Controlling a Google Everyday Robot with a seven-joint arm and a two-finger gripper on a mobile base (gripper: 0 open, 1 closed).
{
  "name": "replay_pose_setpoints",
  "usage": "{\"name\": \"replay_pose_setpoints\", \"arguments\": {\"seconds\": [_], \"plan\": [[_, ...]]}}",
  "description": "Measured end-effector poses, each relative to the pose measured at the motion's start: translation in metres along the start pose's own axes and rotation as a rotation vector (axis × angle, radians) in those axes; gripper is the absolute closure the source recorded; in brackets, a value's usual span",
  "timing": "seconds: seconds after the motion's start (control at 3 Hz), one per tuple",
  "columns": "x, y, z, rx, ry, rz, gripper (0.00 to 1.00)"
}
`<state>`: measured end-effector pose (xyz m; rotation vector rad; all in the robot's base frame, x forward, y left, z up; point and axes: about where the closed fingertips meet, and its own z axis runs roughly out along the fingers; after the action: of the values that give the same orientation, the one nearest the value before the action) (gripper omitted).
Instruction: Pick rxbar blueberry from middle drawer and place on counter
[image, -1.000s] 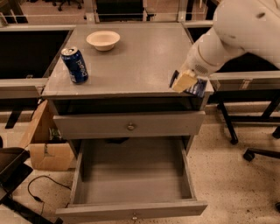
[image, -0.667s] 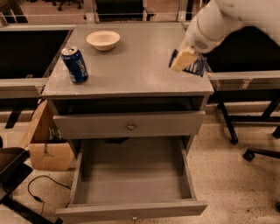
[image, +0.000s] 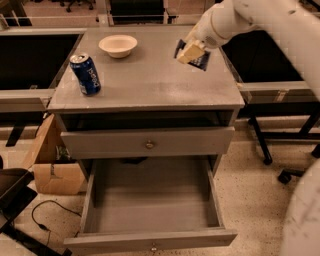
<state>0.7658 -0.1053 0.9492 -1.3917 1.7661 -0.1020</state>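
My gripper (image: 190, 52) hangs over the right rear part of the counter (image: 150, 85), shut on the rxbar blueberry (image: 201, 60), a dark navy wrapper that shows below and behind the tan fingers (image: 189, 52). The bar is held above the counter top, tilted. The middle drawer (image: 150, 202) is pulled out wide and its grey inside holds nothing. The drawer above it (image: 147, 142) is pulled out a little.
A blue Pepsi can (image: 85, 74) stands at the counter's left edge. A white bowl (image: 118, 45) sits at the back. A cardboard box (image: 52, 160) and cables lie on the floor at left. Black chair legs (image: 280, 160) stand at right.
My gripper has carried the bar up from beside the cabinet's right front corner, then back and left over the counter.
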Motion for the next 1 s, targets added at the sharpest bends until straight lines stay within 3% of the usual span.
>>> {"name": "replay_pose_setpoints", "arguments": {"seconds": [0.33, 1.0], "plan": [[0.0043, -0.0035, 0.0124, -0.002, -0.012, 0.010, 0.82], [0.0043, -0.0035, 0.0125, -0.002, -0.012, 0.010, 0.36]]}}
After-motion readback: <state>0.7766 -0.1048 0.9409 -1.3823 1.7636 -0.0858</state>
